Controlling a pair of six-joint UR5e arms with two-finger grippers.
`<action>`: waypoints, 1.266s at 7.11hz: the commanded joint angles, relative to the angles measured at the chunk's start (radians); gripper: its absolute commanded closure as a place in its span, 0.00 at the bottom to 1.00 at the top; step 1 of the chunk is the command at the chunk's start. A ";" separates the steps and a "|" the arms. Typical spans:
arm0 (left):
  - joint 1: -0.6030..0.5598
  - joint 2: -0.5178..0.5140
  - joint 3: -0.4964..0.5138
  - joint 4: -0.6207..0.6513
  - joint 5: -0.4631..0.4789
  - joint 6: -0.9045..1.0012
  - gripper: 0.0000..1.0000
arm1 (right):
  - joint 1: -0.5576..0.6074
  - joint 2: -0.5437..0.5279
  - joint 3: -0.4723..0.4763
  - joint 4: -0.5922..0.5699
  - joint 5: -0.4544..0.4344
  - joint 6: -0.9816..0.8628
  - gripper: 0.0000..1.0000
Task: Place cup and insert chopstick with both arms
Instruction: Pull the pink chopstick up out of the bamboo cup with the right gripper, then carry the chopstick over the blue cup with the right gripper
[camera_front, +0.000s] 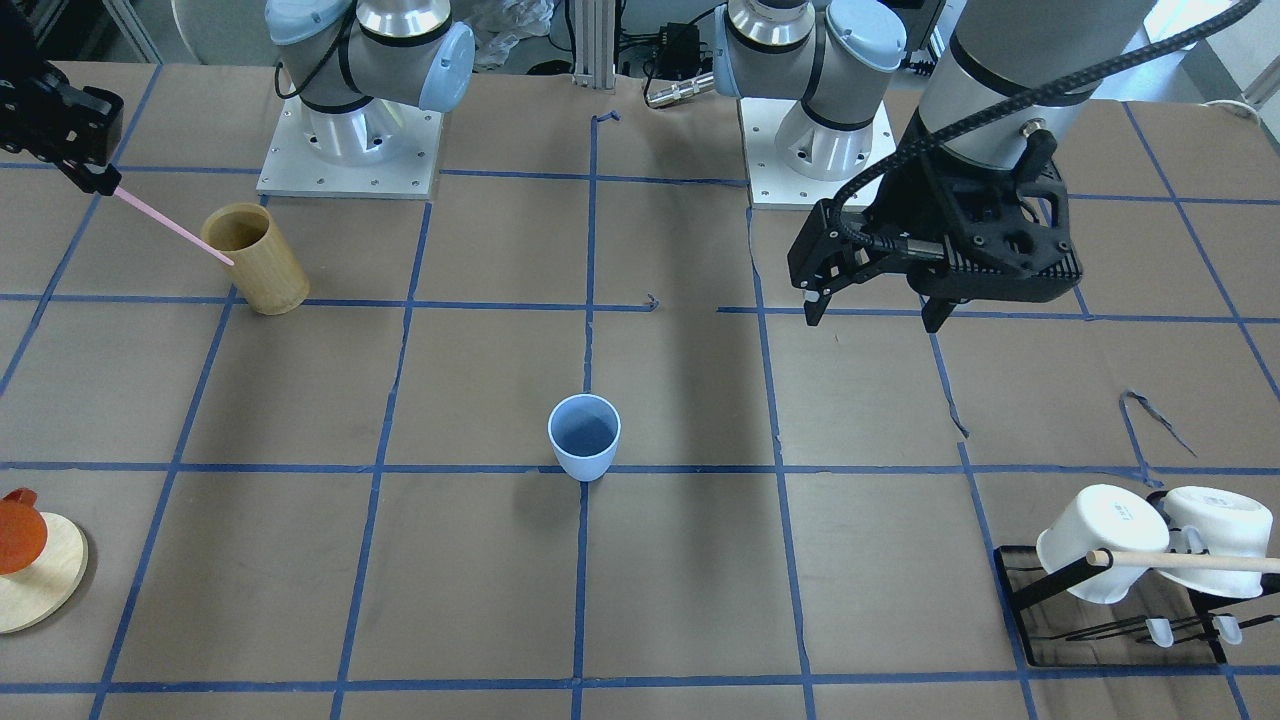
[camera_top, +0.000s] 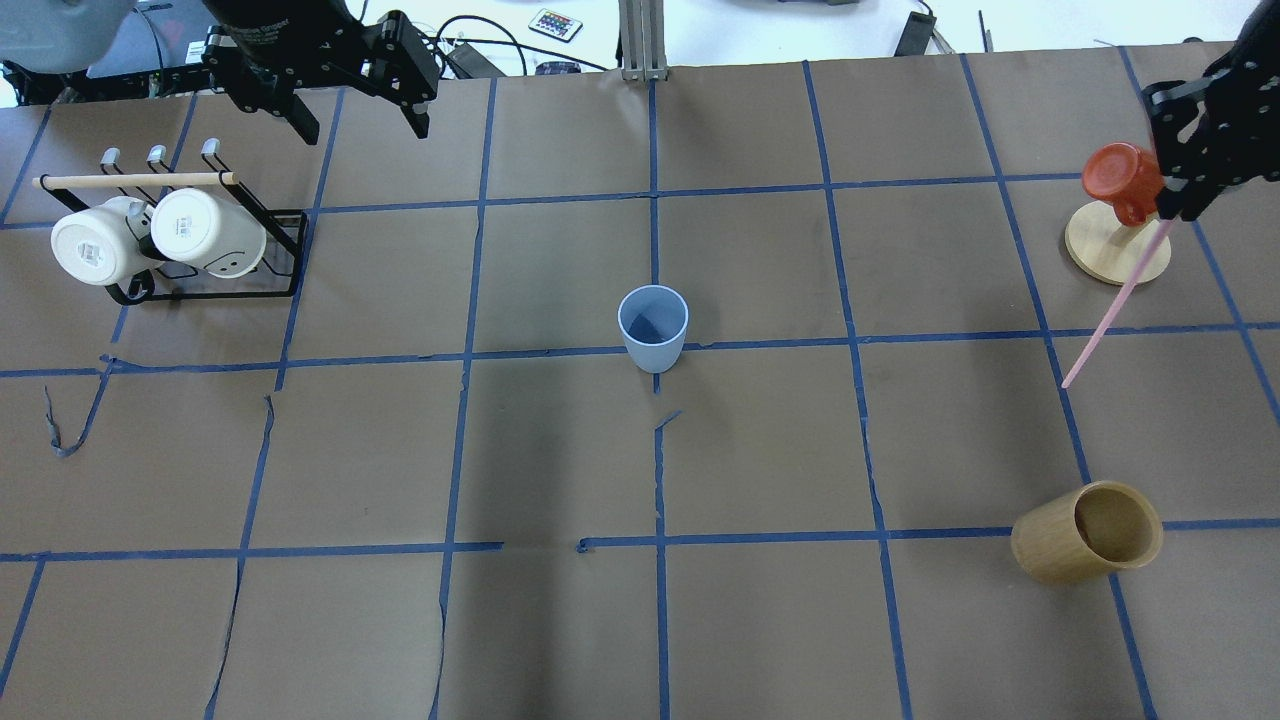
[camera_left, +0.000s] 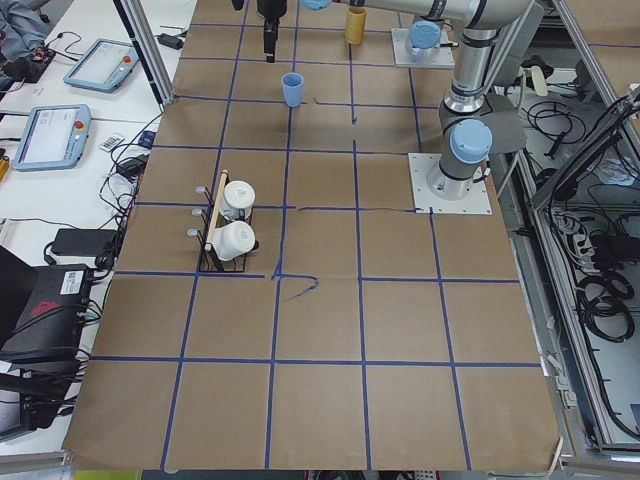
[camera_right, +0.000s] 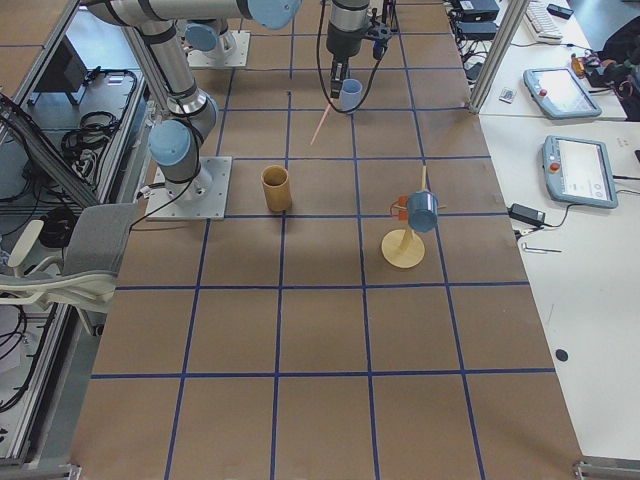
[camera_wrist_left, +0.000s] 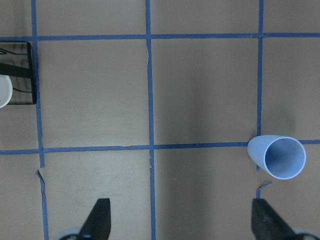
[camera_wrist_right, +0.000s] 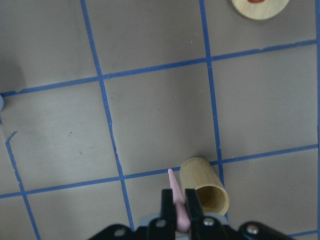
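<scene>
Right pincer (camera_wrist_right: 180, 197) grips pink chopstick (camera_wrist_right: 173, 182), blue cup (camera_top: 653, 325) well apart.

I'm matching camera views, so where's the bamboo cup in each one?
Front-facing: bamboo cup upper left.
Overhead: lower right.
Exterior left: top centre.
Exterior right: left of centre.
Left wrist: not in it.
Right wrist: bottom centre.
Shared landmark: blue cup, mid-table.

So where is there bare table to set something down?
Bare: the wide stretch between the mug rack and the blue cup, and the row nearest the robot, left of the bamboo holder. Crowded: the right edge, where the stand, pink chopstick and right hand cluster.
</scene>
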 joint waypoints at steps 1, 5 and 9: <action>0.000 0.000 -0.001 -0.001 0.001 0.000 0.00 | 0.133 0.025 -0.009 -0.156 0.007 0.140 1.00; -0.002 0.000 -0.001 0.001 0.001 0.000 0.00 | 0.506 0.148 -0.006 -0.535 -0.010 0.486 1.00; -0.002 0.000 -0.002 -0.001 0.001 0.000 0.00 | 0.639 0.227 0.020 -0.627 -0.013 0.652 1.00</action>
